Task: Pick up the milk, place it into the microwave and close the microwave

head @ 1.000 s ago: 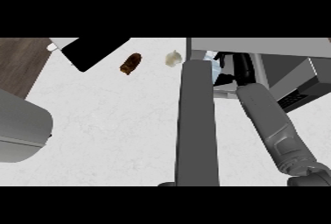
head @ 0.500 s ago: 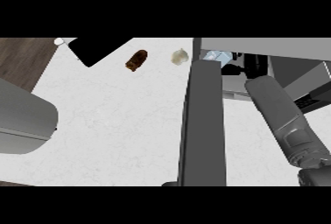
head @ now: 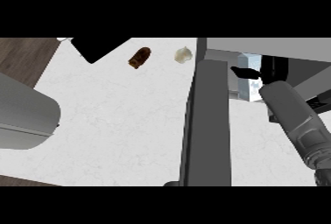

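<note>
The milk is a pale blue-white carton standing upright at the mouth of the open microwave at the upper right. My right forearm comes up from the lower right corner. Its black right hand is at the carton's middle, with fingers curled across the carton's face. The forearm hides most of the hand. The microwave door stands open, seen edge-on as a tall dark grey slab just left of the carton and my arm. My left hand does not show.
A brown oblong food item and a pale rounded one lie on the white counter left of the door. A black slab sits at the top left. A large grey rounded shape fills the left edge.
The view has shifted, so the door, carton and foods sit further right in the picture. My right hand with the milk has moved to the right.
</note>
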Controlling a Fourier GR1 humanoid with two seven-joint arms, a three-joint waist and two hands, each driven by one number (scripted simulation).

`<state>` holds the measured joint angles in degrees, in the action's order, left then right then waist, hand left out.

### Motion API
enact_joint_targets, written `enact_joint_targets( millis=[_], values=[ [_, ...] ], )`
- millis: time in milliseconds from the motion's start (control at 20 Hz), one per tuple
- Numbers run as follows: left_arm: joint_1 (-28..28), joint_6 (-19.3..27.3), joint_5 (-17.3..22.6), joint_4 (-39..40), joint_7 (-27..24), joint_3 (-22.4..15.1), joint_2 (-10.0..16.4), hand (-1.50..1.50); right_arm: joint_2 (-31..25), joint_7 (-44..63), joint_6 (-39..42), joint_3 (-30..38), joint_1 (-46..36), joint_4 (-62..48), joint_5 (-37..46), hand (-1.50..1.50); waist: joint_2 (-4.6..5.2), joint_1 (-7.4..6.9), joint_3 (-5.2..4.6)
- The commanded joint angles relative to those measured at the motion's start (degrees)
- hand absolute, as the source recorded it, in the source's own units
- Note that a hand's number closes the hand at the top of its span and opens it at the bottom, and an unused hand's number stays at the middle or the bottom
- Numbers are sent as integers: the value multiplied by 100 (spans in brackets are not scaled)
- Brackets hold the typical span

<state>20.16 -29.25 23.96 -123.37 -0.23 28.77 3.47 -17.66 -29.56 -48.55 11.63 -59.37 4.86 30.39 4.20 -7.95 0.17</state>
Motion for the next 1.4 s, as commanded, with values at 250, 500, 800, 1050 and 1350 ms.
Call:
enact_joint_targets(
  millis=[250, 500, 800, 1050, 1350],
  values=[
    [-327, -28, -314, 369, -45, -131, 104, -150, 160, -473, 410, -70, -172, 114, 71, -150, 7, -16, 23],
    [-337, -256, -400, 337, 10, -389, 160, -150, 353, -629, 815, 30, -303, 115, -44, -150, -27, -15, 22],
    [-272, -478, -398, 333, -45, -665, 51, -150, 388, -1161, 1625, 395, -154, 218, -450, -150, -89, 88, 26],
    [-361, -706, -491, 380, -147, -827, 132, -150, 489, -1623, 2283, 768, -11, 299, -862, -150, -138, 183, 21],
    [-517, -589, -600, 298, 97, -1253, -76, -150, 522, -1860, 3299, 1119, 215, 202, -1271, -150, -237, 412, 10]
  ],
)
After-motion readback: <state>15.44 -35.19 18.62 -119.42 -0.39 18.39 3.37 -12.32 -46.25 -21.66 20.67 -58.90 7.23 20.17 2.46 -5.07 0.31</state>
